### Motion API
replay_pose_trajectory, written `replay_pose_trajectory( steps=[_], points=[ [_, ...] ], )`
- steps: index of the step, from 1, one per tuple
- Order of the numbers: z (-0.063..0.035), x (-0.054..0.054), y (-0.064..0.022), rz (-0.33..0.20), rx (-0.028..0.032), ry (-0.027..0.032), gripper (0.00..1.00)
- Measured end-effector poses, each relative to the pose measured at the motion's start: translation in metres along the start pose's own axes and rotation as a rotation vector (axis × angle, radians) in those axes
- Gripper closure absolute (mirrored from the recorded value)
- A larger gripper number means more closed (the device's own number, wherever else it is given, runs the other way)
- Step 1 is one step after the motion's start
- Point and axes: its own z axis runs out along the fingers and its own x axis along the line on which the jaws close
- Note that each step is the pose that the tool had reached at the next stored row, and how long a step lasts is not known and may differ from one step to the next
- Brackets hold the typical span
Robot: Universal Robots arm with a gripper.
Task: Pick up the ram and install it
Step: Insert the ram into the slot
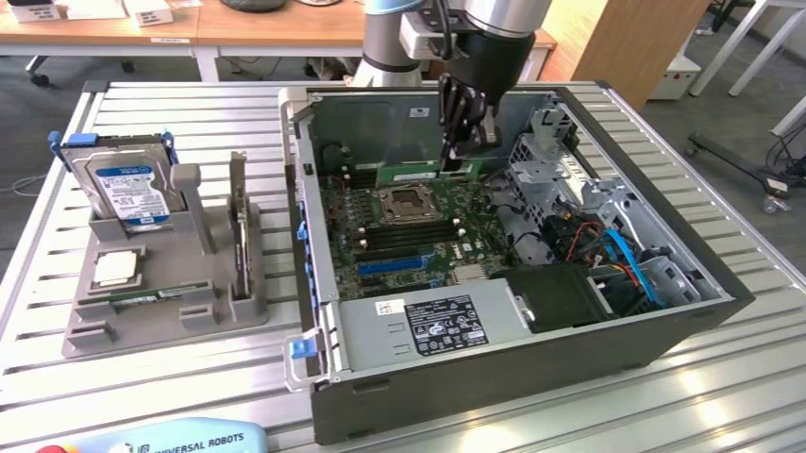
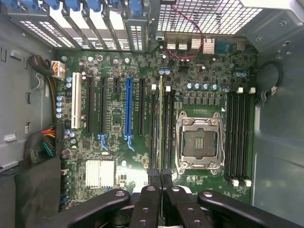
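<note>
Exterior view, from its left: grey holder (image 1: pixel 164 316) on tabletop (image 1: pixel 51 377), hard drive (image 1: pixel 126 189) standing in it; open computer case (image 1: pixel 504 368); end effector (image 1: pixel 456 156) inside the case, over the motherboard (image 1: pixel 377 236). Pick-up done; seating judged not yet complete. Wrist view: end effector closed on the ram (image 2: pixel 161 118), held edge-on above the memory slots (image 2: pixel 154 133), just beside the empty processor socket (image 2: pixel 199 137).

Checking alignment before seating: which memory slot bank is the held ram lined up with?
The bank beside the black expansion slots: the ram, edge-on in the fingers, runs along it. The other bank lies beyond the CPU socket.
</note>
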Motion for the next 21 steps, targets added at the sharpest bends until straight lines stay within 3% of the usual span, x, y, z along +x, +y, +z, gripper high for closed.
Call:
replay_pose_trajectory(
  steps=[21],
  points=[
    [0.0144,0.000,-0.0006,0.000,0.0000,0.0000,0.89]
  ],
)
